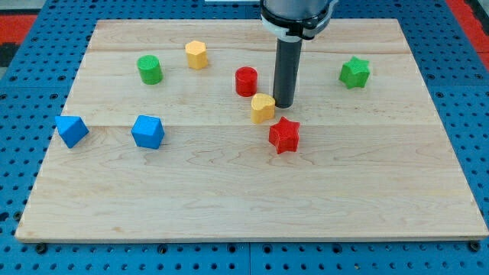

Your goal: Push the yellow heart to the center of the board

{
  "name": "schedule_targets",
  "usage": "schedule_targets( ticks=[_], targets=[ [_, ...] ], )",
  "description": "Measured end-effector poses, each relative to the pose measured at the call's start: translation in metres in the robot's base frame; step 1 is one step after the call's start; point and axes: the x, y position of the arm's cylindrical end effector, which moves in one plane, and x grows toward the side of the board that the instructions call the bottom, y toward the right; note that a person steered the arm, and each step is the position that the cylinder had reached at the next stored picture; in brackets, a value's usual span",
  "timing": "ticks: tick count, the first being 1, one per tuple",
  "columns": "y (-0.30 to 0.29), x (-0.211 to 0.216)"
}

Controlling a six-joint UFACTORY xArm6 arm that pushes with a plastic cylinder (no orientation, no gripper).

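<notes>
The board [244,191] is seen from above and in front, resting on a blue perforated surface [23,229]. The rod [286,72] descends from the view's top, and my tip [283,105] is placed on the board just beside the yellow heart [263,108], at the heart's 2 o'clock; whether the two touch cannot be told. No pincer is fitted to the arm, so neither an open nor a closed state applies, and nothing is gripped. The yellow heart is located slightly above and to the right of the board's middle. The red star [284,135] is found close to the heart at its 4 o'clock, with a narrow gap between them. The red cylinder [246,81] stands near the heart at its 11 o'clock. The yellow block [196,55], of hexagonal outline, is set farther off at 10 o'clock, and the green cylinder [150,69] lies beyond it toward the view's left. The two blue blocks [147,131] [72,130] are positioned well apart from the heart at its 9 o'clock. The green star [354,72] is located at the heart's 2 o'clock, beyond the rod.
</notes>
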Motion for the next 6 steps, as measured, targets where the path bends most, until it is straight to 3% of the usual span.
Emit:
schedule_targets(
  ticks=[4,6],
  targets=[
    [-0.152,0.008],
    [-0.119,0.064]
  ],
)
